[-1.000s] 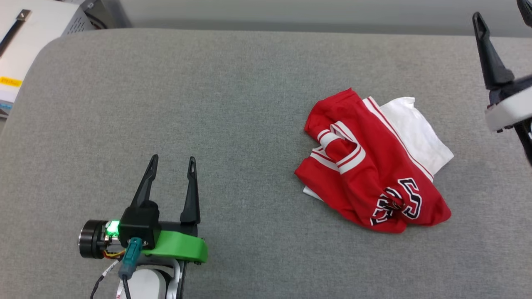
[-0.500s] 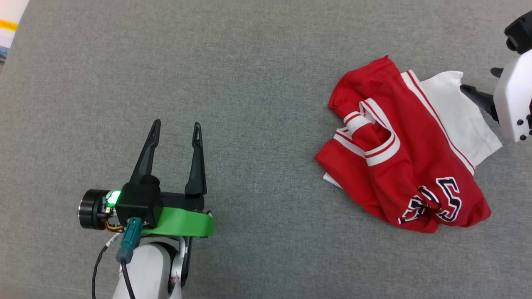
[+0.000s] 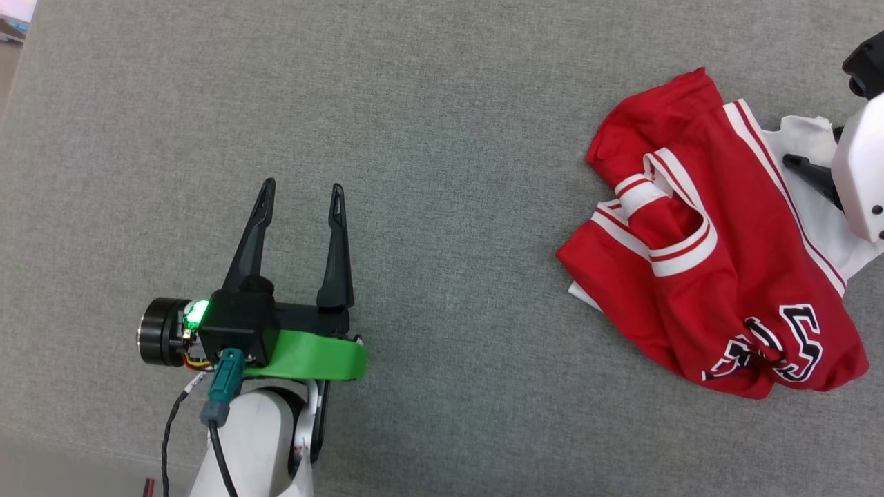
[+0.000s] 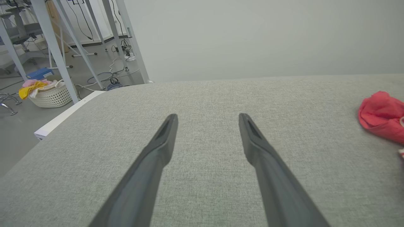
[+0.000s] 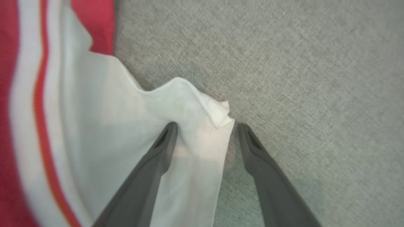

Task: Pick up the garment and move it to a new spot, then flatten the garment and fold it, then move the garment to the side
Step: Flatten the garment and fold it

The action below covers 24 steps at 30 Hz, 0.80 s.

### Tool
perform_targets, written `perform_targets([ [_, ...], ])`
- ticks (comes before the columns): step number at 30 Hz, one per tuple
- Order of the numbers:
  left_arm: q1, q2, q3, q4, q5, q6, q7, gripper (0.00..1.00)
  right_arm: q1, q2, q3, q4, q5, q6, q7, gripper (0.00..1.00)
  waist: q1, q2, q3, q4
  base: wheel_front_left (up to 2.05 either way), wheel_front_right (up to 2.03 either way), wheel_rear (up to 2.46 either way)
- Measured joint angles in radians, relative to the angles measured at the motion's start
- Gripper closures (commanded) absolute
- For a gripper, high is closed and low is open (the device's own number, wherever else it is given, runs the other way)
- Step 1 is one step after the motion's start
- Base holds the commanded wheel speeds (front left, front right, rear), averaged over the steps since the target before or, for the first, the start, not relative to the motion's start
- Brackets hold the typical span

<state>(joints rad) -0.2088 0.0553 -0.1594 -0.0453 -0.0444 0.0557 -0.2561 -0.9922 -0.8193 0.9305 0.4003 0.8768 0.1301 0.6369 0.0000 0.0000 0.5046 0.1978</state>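
**Wide grey table, garment bunched at the right, right gripper astride its sleeve**

The grey cloth table [image 3: 442, 103] lies bare across the middle and left of the head view, with broad open room between the left gripper [image 3: 302, 185] and the garment [image 3: 725, 276]. The table's left edge cuts across the top left corner there. In the left wrist view that edge drops to a floor [image 4: 19, 132] with slanted frame legs [image 4: 56, 47] and a white basket [image 4: 50, 94] of cloth, and the far edge meets a plain pale wall [image 4: 252, 37].

The garment sits crumpled at the right of the head view, well apart from the left gripper. It is red, with white-and-red striped trim looping through its folds and black, white-outlined lettering puckered at the near end (too creased to read cleanly). A white sleeve [image 5: 132, 126] spreads out on its far right side.

The left gripper hovers over bare table, fingers spread and holding nothing. The right gripper [image 5: 207, 124] has its fingers wide apart over the sleeve's corner: one finger [image 5: 157, 151] lies over the white cloth, the other over grey table just beside the cloth's edge, and a raised fold stands between them. Nothing is clamped.
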Motion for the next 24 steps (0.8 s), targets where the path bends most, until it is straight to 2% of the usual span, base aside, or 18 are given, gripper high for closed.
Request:
perform_targets([
  [1,0.000,0.000,0.002,0.002,0.000,0.003,0.000,0.00,0.000,0.000,0.008,0.006,0.003,0.000,-0.023,0.88,0.0000,0.0000,-0.002,0.000,0.00,0.00,0.00],
  [2,0.002,0.000,0.004,0.003,0.000,0.003,0.000,0.00,0.000,0.000,0.015,0.013,0.006,0.000,-0.048,1.00,0.0000,0.0000,-0.005,0.000,0.00,0.00,0.00],
  [6,0.004,-0.001,0.005,0.012,0.000,0.002,0.000,0.00,0.008,0.020,0.023,0.035,0.008,0.000,-0.178,1.00,0.0000,0.0001,-0.029,-0.007,0.00,0.00,0.00],
  [10,0.019,-0.001,0.010,0.016,0.000,0.002,0.000,0.00,0.053,0.033,-0.015,0.046,0.013,0.001,-0.359,1.00,0.0001,0.0001,-0.071,-0.021,0.00,0.00,0.00],
  [15,0.070,-0.001,0.026,0.024,0.001,0.001,0.000,0.00,0.160,0.010,-0.131,0.049,0.017,0.001,-0.531,1.00,0.0001,0.0001,-0.133,-0.042,0.00,0.00,0.00],
  [19,0.111,-0.001,0.040,0.028,0.001,0.001,0.000,0.00,0.307,-0.014,-0.240,0.080,0.030,0.001,-0.611,1.00,0.0001,0.0001,-0.181,-0.063,0.00,0.00,0.00],
  [24,0.138,-0.001,0.051,0.030,0.003,-0.007,0.000,0.00,0.501,-0.008,-0.371,0.159,0.044,0.001,-0.676,1.00,0.0000,0.0001,-0.228,-0.095,0.00,0.00,0.00],
])
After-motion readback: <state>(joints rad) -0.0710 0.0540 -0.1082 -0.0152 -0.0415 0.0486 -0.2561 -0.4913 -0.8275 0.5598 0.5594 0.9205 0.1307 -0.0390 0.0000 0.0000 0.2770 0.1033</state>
